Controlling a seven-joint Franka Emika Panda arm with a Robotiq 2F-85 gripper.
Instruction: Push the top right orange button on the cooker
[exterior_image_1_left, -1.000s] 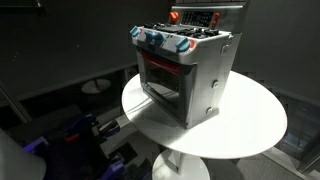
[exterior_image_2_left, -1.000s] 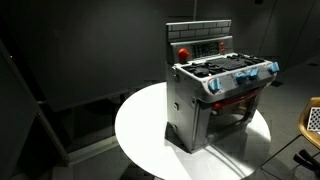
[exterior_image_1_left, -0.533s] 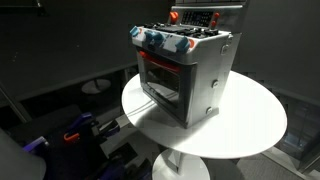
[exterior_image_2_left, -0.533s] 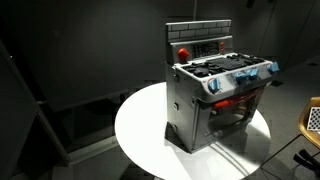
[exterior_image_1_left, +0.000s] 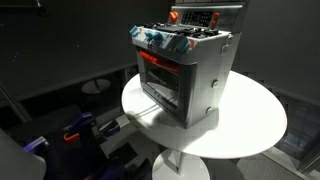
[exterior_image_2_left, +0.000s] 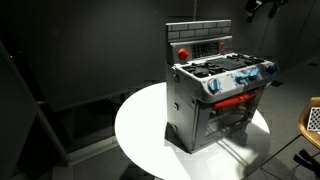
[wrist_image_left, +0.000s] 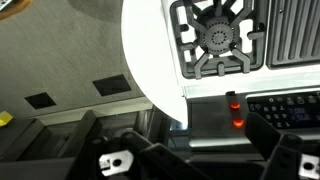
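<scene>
The silver-grey cooker stands on a round white table. In the wrist view I look down on its burner grate and dark back panel. Two small orange-red buttons glow at that panel's end. The one nearer the panel's top edge is the top right orange button. It is small but visible in the exterior views. My gripper hangs above and behind the panel. Its fingers are spread wide, open and empty, apart from the cooker.
The table's curved edge lies close beside the cooker, with dark floor and floor vents beyond it. Blue-and-red knobs line the cooker's front. Another orange-red button sits at the panel's left end.
My gripper has come into view at the top right of an exterior view. The oven door's red handle looks brighter. The cooker has not moved.
</scene>
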